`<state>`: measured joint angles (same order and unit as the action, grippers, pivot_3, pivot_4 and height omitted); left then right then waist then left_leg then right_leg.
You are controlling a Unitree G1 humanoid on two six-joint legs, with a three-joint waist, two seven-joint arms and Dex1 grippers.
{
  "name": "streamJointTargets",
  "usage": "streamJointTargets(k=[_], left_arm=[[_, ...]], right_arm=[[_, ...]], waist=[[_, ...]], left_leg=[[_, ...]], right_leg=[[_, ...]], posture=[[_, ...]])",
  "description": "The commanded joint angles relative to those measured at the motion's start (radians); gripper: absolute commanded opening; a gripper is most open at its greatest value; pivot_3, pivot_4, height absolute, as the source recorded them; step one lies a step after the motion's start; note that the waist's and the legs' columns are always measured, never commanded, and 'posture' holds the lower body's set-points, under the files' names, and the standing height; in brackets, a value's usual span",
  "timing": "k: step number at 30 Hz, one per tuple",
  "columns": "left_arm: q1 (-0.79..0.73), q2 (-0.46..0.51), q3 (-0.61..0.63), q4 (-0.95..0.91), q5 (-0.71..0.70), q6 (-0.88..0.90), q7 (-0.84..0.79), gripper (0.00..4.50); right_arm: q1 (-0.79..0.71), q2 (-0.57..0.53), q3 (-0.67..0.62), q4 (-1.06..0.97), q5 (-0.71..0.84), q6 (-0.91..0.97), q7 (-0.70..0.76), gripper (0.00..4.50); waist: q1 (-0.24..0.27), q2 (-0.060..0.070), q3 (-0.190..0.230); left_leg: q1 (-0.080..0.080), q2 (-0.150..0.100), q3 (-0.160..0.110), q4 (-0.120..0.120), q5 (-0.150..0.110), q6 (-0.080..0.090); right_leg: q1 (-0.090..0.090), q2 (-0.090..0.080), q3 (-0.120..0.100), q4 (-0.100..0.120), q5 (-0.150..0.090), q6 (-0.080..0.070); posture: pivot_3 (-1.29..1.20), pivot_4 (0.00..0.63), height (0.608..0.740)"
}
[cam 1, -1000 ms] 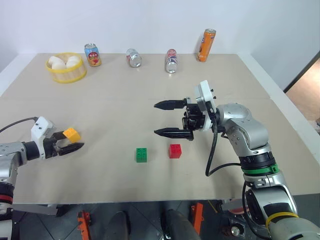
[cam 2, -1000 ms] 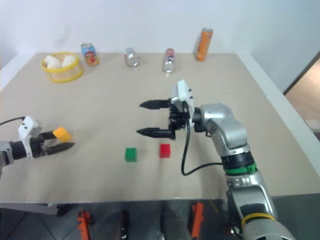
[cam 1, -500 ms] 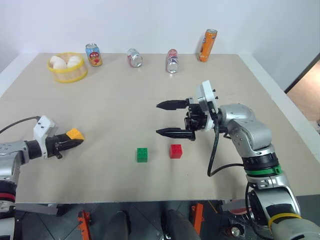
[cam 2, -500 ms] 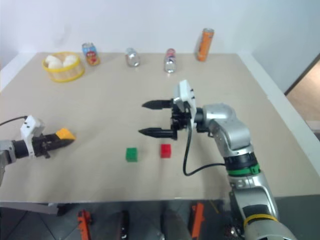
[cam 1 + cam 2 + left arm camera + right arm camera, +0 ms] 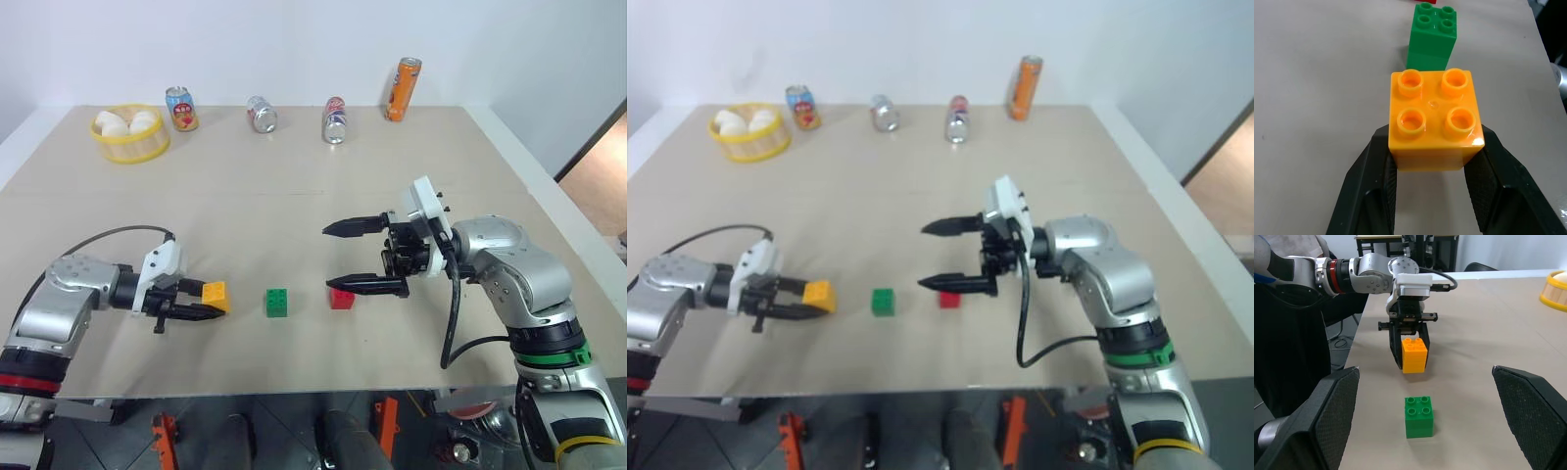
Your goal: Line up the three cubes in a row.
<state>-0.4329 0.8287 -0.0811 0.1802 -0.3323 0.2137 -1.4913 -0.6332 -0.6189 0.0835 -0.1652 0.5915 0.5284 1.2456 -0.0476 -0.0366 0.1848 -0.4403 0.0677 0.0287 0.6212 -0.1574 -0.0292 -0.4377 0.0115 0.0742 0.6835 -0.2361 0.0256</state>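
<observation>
Left claw: pinched the yellow-orange cube, lower left of the head view.
Right claw: spread wide, empty, above the red cube.
Green cube: on the worktop, mid-frame.
Advice: should set yellow-orange down left of green, matching red's gap, square, before releasing.

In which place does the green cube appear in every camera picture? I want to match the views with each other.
Left eye view: green cube near the table's front edge, between the yellow-orange cube and the red cube.
Right eye view: the same place.
Left wrist view: just beyond the yellow-orange cube.
Right wrist view: low in the middle, in front of the left gripper.
Shared landmark: the yellow-orange cube, clamped in the left gripper.
</observation>
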Motion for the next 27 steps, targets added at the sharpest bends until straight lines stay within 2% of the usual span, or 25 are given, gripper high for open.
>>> streamJointTargets(k=[1, 12, 20, 22, 27], left_arm=[[-0.037, -0.01, -0.025, 0.05, 0.024, -0.044, -0.033, 1.33], [-0.095, -0.023, -0.044, 0.208, 0.073, -0.147, -0.073, 1.33], [-0.083, -0.028, -0.053, 0.217, 0.088, -0.17, -0.058, 1.33], [-0.076, -0.026, -0.058, 0.211, 0.094, -0.17, -0.058, 2.37], [-0.057, -0.013, -0.054, 0.185, 0.098, -0.182, -0.063, 3.96]], right_arm=[[0.014, -0.016, -0.042, -0.057, 0.023, 0.002, -0.02, 4.5], [0.031, -0.032, -0.045, -0.072, 0.029, 0.0, -0.04, 4.5], [0.03, -0.029, -0.04, -0.066, 0.026, -0.006, -0.035, 4.5], [0.028, -0.029, -0.038, -0.063, 0.025, -0.007, -0.032, 4.5], [0.021, -0.029, -0.04, -0.048, 0.022, -0.013, -0.026, 4.5]], waist=[[0.001, 0.0, 0.0], [0.001, 0.0, 0.0], [0.001, 0.0, 0.0], [0.001, 0.0, 0.0], [0.003, 0.0, 0.0]], left_leg=[[0.0, 0.0, 0.0, 0.0, 0.0, 0.0], [-0.001, 0.0, -0.001, 0.0, 0.0, 0.0], [-0.001, 0.0, -0.001, 0.001, 0.0, 0.0], [-0.001, 0.0, -0.001, 0.001, 0.0, 0.0], [0.001, 0.0, -0.001, 0.002, 0.001, 0.001]], right_leg=[[0.0, 0.0, 0.0, 0.0, 0.0, 0.001], [0.0, 0.0, 0.0, 0.0, 0.0, 0.0], [0.0, 0.0, 0.0, 0.0, 0.0, 0.001], [0.0, 0.0, 0.0, 0.0, 0.0, 0.001], [0.002, 0.0, 0.0, 0.0, -0.001, -0.002]], posture=[[0.0, 0.15, 0.74], [0.0, 0.15, 0.74], [0.0, 0.15, 0.74], [0.0, 0.15, 0.74], [0.0, 0.15, 0.74]])
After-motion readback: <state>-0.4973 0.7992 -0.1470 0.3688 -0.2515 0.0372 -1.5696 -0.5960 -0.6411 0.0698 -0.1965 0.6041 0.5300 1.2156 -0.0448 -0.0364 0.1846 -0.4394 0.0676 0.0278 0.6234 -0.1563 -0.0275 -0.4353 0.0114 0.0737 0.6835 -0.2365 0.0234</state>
